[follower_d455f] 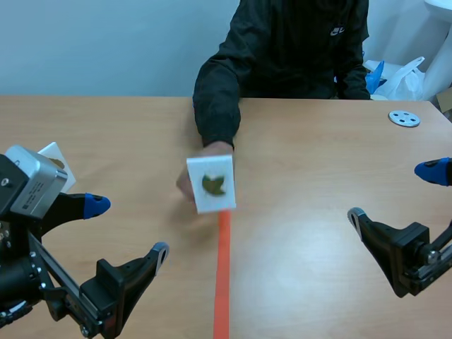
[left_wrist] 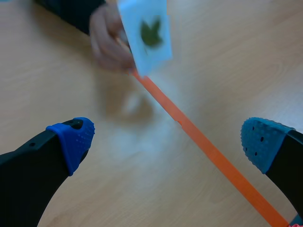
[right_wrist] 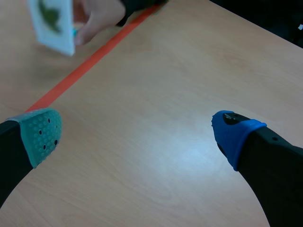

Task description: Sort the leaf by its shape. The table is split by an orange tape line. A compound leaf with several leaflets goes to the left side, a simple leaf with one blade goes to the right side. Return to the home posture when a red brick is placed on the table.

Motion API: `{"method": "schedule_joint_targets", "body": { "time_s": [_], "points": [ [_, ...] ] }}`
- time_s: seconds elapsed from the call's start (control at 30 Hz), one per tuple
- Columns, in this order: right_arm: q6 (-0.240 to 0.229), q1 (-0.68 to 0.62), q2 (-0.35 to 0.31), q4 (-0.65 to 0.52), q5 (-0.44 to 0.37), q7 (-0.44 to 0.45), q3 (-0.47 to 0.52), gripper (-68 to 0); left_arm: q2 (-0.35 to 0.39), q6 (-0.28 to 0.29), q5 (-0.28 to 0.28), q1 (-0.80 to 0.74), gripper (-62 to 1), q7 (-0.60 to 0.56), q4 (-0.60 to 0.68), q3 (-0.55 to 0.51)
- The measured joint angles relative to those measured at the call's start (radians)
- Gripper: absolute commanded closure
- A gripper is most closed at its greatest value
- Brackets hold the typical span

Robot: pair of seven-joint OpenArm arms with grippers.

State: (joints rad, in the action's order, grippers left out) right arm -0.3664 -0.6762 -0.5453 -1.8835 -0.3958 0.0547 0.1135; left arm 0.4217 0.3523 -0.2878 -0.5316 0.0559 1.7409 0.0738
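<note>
A person's hand holds a white card upright at the far end of the orange tape line. The card shows a dark green leaf with a lobed, blurred outline. My left gripper stands open low on the left side, well short of the card. My right gripper is open at the right edge, far from it. From the left wrist, the card and hand lie ahead of the open gripper. From the right wrist, the card is ahead and off to the side of the open gripper.
A second white card lies on the left side, partly hidden behind my left arm. A grey disc rests at the far right. The person in a dark jacket sits across the table, with plastic bags beside them.
</note>
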Motion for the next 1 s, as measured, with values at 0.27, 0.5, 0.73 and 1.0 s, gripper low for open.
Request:
{"method": "schedule_joint_targets", "body": {
  "time_s": [0.27,0.5,0.73,1.0],
  "points": [
    [0.0,0.0,0.0,0.0,0.0,0.0,0.0,-67.9,0.0,0.0,0.0,0.0,-62.3,0.0,0.0,0.0],
    [0.0,0.0,0.0,0.0,0.0,0.0,0.0,-67.9,0.0,0.0,0.0,0.0,-62.3,0.0,0.0,0.0],
    [0.0,0.0,0.0,0.0,0.0,0.0,0.0,-67.9,0.0,0.0,0.0,0.0,-62.3,0.0,0.0,0.0],
    [0.0,0.0,0.0,0.0,0.0,-0.004,0.0,-67.9,0.003,0.016,0.0,0.006,-62.3,0.001,0.0,0.0]
  ]
}}
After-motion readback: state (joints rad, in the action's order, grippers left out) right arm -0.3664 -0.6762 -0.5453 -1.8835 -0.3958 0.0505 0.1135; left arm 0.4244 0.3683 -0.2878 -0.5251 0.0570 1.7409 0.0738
